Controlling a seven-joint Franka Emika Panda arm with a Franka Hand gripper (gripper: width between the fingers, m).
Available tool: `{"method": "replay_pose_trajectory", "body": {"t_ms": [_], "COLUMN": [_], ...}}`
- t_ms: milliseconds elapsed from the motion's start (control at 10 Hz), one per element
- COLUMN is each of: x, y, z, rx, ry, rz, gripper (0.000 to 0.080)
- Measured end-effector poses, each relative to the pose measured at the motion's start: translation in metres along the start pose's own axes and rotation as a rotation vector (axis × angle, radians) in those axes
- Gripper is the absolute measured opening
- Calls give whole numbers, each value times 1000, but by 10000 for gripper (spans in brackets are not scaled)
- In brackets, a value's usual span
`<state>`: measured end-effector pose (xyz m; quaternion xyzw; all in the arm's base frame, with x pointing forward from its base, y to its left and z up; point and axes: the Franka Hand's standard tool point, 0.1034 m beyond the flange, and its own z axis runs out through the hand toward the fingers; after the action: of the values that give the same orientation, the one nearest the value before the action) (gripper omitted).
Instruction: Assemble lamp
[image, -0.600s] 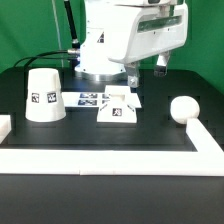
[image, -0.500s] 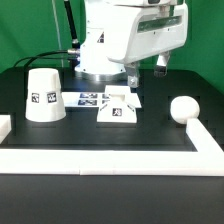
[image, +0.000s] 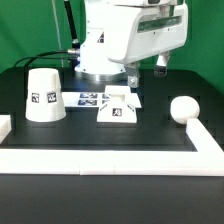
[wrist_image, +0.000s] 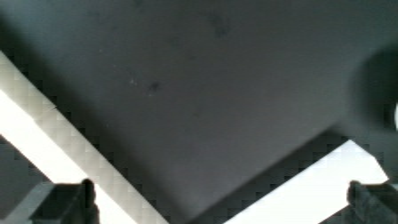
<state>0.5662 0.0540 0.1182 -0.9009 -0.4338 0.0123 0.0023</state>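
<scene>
- While the arm is hanging over the far middle of the black table (image: 150, 135), the exterior view is showing all three lamp parts lying loose and apart.
- The white plastic truncated-cone shade (image: 43, 95) is standing wide end down on the exterior view's left. The low white sloped-sided base (image: 118, 112) is sitting in the middle, just on the near side of the marker board (image: 88, 99). The white ball-shaped bulb (image: 182, 108) is resting on the exterior view's right, well apart from the base.
- The arm's bulky white body (image: 130, 35) is leaving the gripper's fingers in sight below it here, and they are spread open.
- Nothing is serving as a filled container: the shade is turned mouth down, so its inside is hidden, and the raised white border (image: 100, 160) is merely fencing the table.
- In the wrist view the gripper (wrist_image: 217, 205) is gaping wide. Its dark fingertips (wrist_image: 63, 203) are showing at opposite edges with only dark table and a white band (wrist_image: 71, 130) between them, so it is gripping nothing.
- As for risks, the bulb is likely to roll away if the fingers nudge it or pinch it off-centre, and a careless descent could knock the base close under the arm.
</scene>
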Motion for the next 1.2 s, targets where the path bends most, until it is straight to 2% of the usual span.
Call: {"method": "replay_pose_trajectory", "body": {"t_ms": [200,400,700,1200], "x": [-3,-30,-56,-56], "y": [0,-5,-18,-23], "z": [1,9,19,22], "rx": [0,6,2,12], "ry": [1,-12,-18,-19], "rz": [15,85,331,657], "gripper": [700,700,700,699]}}
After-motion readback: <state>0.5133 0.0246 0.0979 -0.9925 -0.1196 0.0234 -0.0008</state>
